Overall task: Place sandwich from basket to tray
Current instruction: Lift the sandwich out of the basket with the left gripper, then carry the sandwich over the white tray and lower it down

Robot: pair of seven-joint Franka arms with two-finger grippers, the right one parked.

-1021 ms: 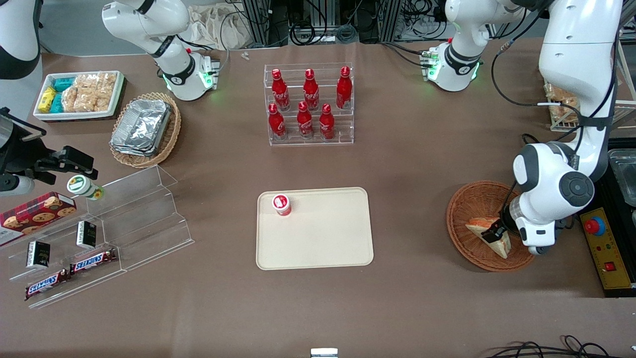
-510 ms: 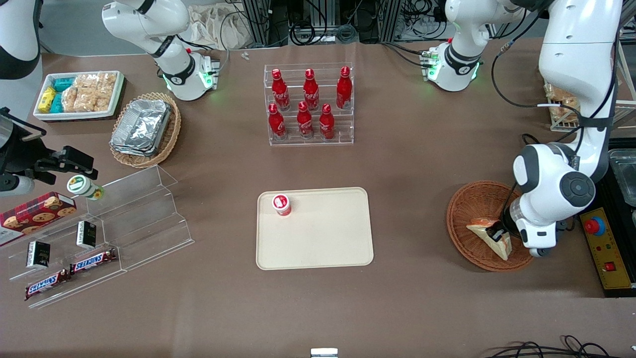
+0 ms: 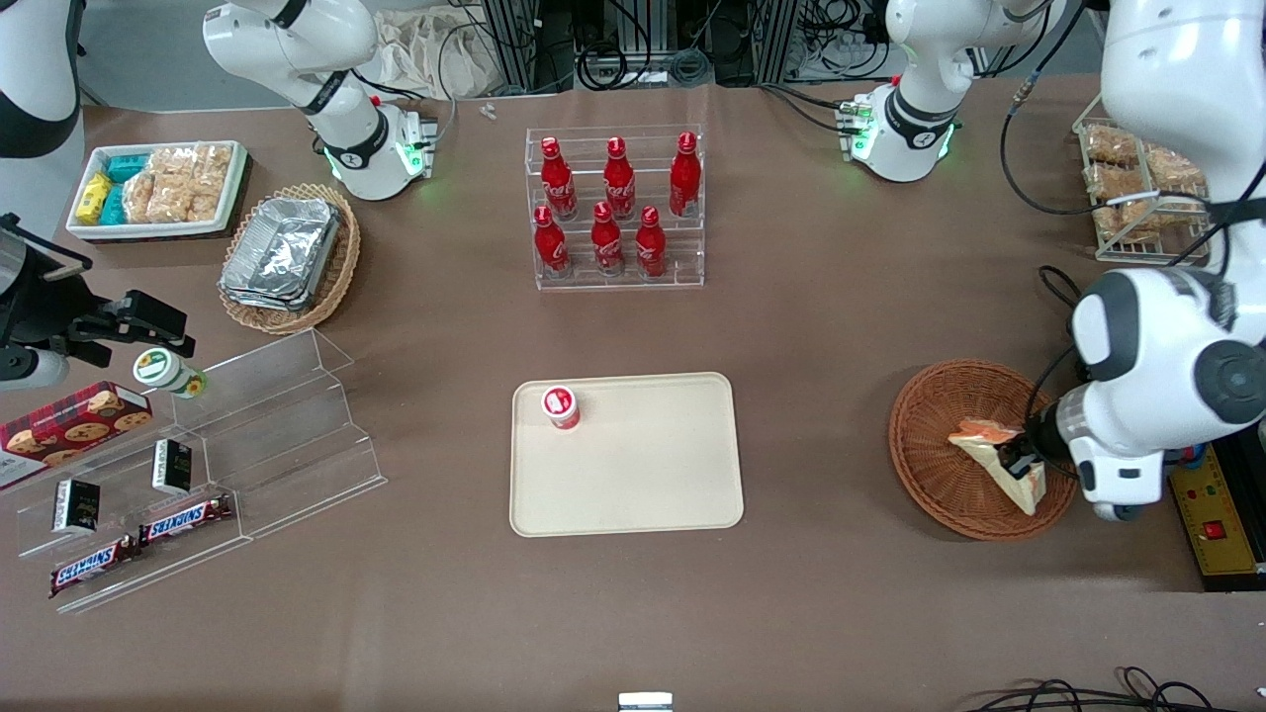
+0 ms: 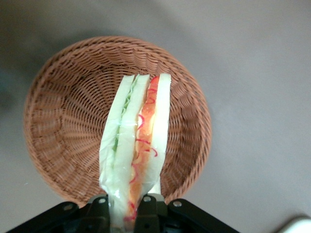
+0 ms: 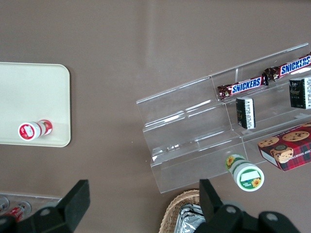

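Observation:
The sandwich (image 3: 994, 457) is a wrapped pale bread wedge with orange-red and green filling, seen close in the left wrist view (image 4: 137, 141). My gripper (image 3: 1019, 463) is shut on its one end, and the wedge hangs tilted above the reddish-brown wicker basket (image 3: 935, 415). In the left wrist view the gripper (image 4: 127, 209) pinches the wrap and bread between both fingers, with the basket (image 4: 63, 121) well below it. The beige tray (image 3: 653, 475) lies on the table toward the parked arm's end from the basket, also in the right wrist view (image 5: 29, 97).
A small red-capped bottle (image 3: 560, 406) stands on the tray's corner. A clear rack of red cola bottles (image 3: 615, 208) stands farther from the camera than the tray. A wire rack of bagged snacks (image 3: 1137, 193) and a yellow button box (image 3: 1212, 504) are near the working arm.
My gripper has risen with the sandwich, lifting it off the basket floor and shifting slightly toward the working arm's end. The arm's upper links swung away, uncovering the wire snack rack.

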